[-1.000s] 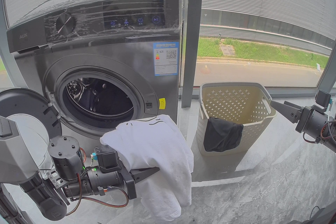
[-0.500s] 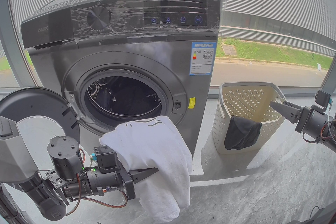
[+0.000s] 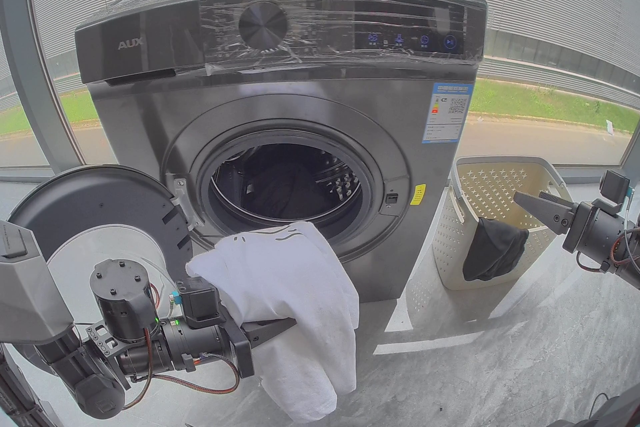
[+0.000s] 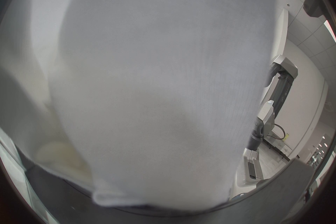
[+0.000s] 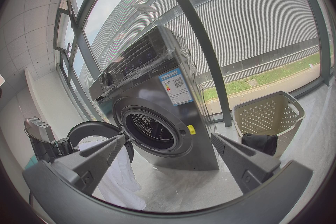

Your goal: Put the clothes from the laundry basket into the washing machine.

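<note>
A white garment hangs over my left gripper, which is shut on it just in front of and below the washing machine's open drum. The same white cloth covers most of the left wrist view, hiding the fingers there. To the machine's right stands the beige laundry basket with a black garment draped over its front rim. My right gripper is open and holds nothing, hovering near the basket's right side. From the right wrist view I see the basket and black garment.
The round machine door stands swung open on the left, close behind my left arm. Something dark lies inside the drum. Window posts and glass run behind the machine. Bare marble floor spreads in front of the basket.
The whole head view has shifted: machine and basket now sit further right in the picture. Both grippers keep their poses, the left still holding the white garment.
</note>
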